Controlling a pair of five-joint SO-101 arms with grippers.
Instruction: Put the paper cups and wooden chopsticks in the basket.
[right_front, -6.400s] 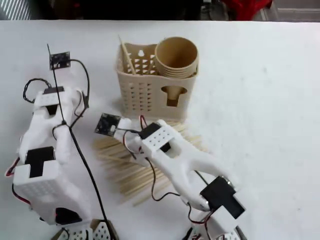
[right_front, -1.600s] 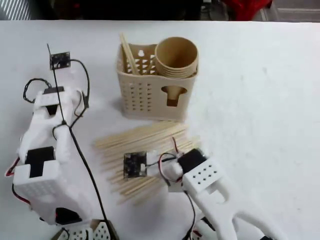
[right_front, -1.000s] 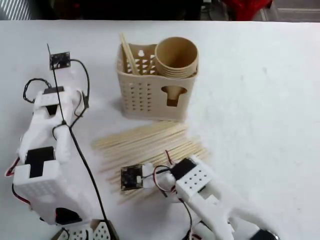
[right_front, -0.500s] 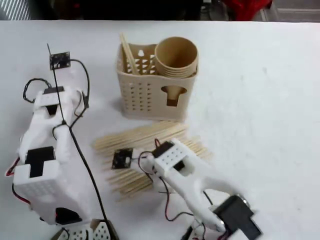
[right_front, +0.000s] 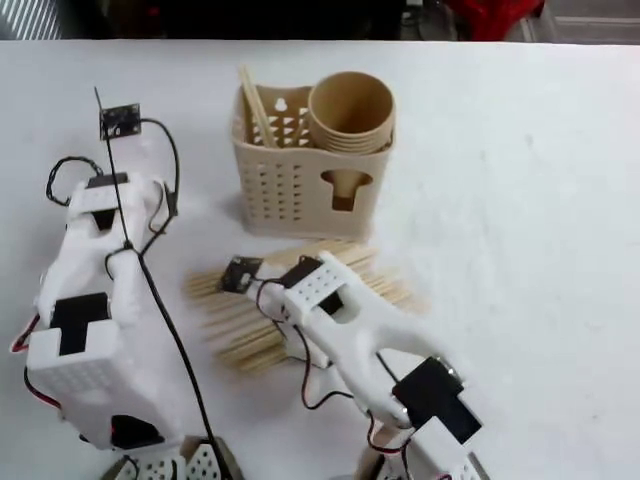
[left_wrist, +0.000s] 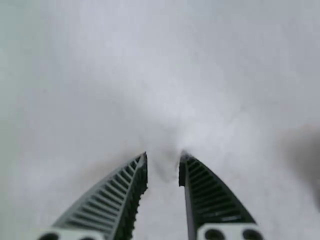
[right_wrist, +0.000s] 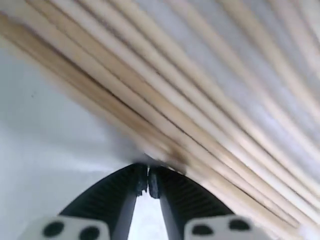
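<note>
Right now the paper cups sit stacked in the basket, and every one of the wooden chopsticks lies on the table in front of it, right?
Not every one. The high view shows some wooden chopsticks standing in the basket beside the stacked paper cups; the rest lie in a pile on the table in front of it.

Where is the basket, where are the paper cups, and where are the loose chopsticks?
basket (right_front: 290, 190): high view, on its holed front wall.
paper cups (right_front: 350, 100): high view, inside the top cup of the stack.
chopsticks (right_wrist: 150, 120): right wrist view, middle of the loose pile.
</note>
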